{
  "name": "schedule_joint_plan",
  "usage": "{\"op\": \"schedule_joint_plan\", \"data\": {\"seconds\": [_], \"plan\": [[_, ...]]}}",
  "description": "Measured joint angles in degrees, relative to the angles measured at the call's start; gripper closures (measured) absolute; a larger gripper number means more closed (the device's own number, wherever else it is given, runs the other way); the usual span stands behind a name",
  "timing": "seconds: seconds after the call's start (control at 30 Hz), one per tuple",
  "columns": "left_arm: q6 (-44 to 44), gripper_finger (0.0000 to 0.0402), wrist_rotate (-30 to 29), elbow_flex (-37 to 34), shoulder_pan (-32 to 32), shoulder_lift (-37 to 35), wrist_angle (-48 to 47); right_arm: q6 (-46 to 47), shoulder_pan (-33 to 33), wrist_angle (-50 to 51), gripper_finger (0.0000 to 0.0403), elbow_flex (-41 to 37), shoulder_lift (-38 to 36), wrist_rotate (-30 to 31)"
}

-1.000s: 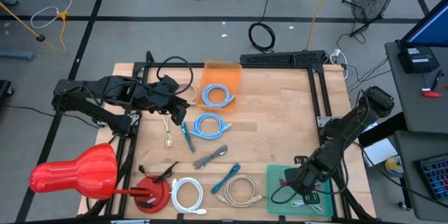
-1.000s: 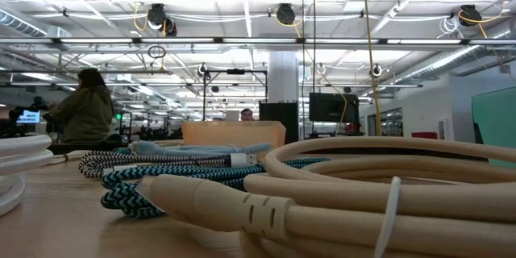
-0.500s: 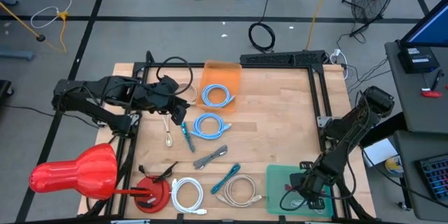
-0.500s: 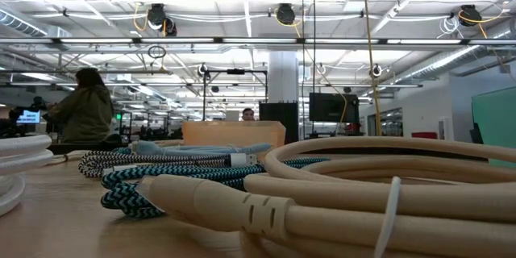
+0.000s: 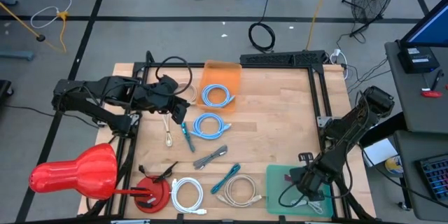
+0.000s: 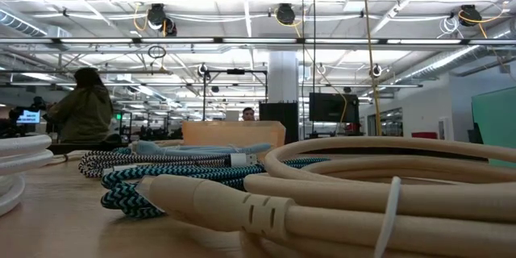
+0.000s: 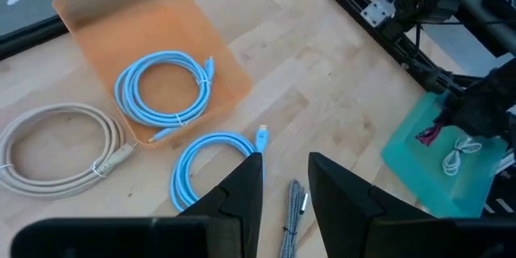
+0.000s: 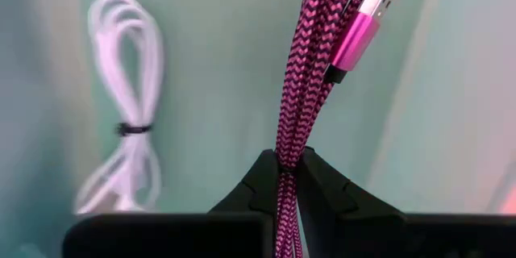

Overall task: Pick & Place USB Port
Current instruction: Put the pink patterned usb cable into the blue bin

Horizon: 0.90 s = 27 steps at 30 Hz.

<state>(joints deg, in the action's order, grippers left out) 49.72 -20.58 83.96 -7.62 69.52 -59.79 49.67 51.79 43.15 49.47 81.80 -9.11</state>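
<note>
Only the right arm has shifted since the earlier high view: its right tool (image 5: 302, 180), which hung slightly nearer the green tray's near edge a second ago than now, dipped toward the tray's near edge half a second ago and now sits slightly back again, above the tray's middle. That tool is clenched on the pink braided cable (image 8: 300, 105), whose strands run up between the fingertips to a metallic pink USB plug (image 8: 357, 34). A white bundled cable (image 8: 129, 133) already lies in the tray just beside it. My reading is that the cable is at its drop point and only the release remains. Over by the orange bin (image 5: 222, 75), the left tool (image 7: 281, 179) waits, half-parted and empty, unmoved. No brand, label or legible writing shows anywhere.
</note>
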Motion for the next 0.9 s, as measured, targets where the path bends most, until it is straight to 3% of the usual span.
{"op": "schedule_joint_plan", "data": {"seconds": [0.37,0.9], "plan": [[1.84,0.0298,-0.76,0.00,-1.55,0.02,0.02,-3.89,0.00,0.75,0.0387,0.00,4.40,1.57],[1.84,0.0298,-0.98,0.00,-1.55,0.02,0.02,-0.89,0.00,3.68,0.0377,0.00,4.83,4.84]]}}
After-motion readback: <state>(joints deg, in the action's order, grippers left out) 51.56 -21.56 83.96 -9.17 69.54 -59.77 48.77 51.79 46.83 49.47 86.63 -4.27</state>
